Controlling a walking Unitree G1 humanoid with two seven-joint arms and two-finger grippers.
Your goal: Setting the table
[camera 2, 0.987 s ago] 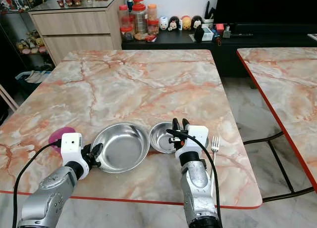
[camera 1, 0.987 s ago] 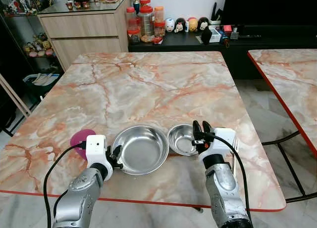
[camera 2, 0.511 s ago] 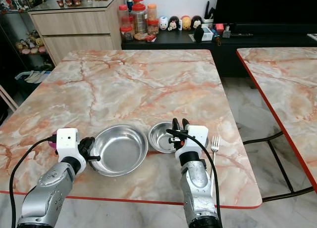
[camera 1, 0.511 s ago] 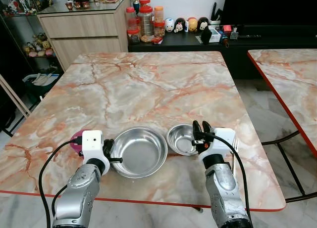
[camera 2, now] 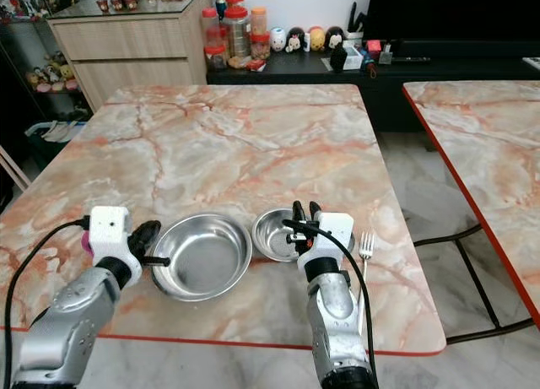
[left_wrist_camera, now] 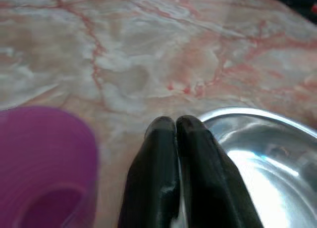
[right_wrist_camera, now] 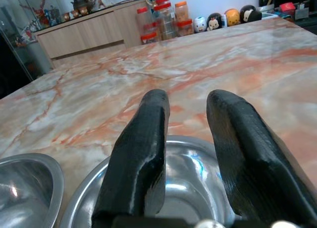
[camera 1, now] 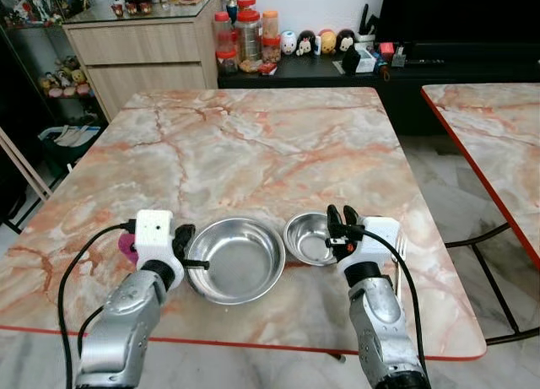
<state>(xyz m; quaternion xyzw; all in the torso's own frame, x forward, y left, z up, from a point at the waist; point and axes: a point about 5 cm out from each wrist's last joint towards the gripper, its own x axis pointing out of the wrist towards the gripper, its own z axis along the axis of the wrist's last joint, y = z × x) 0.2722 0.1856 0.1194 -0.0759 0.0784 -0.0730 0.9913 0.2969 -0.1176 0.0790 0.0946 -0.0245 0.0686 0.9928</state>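
Observation:
A large steel bowl (camera 1: 240, 261) sits near the table's front edge, with a small steel bowl (camera 1: 305, 237) touching its right side. My left gripper (camera 1: 189, 250) is shut in the air beside the large bowl's left rim (left_wrist_camera: 257, 116); its fingers (left_wrist_camera: 163, 139) are pressed together. A purple cup (left_wrist_camera: 39, 154) stands just left of that gripper, mostly hidden behind its white housing. My right gripper (camera 1: 340, 224) stands open over the small bowl's right rim (right_wrist_camera: 190, 163). A fork (camera 2: 365, 245) lies to the right of that gripper.
The marble table (camera 1: 253, 144) stretches bare toward the far edge. A second marble table (camera 1: 498, 127) stands to the right across a floor gap. A wooden cabinet (camera 1: 143, 56) and a dark shelf with jars (camera 1: 249, 39) lie beyond.
My left gripper has risen a little beside the large bowl's rim. The right arm has not moved.

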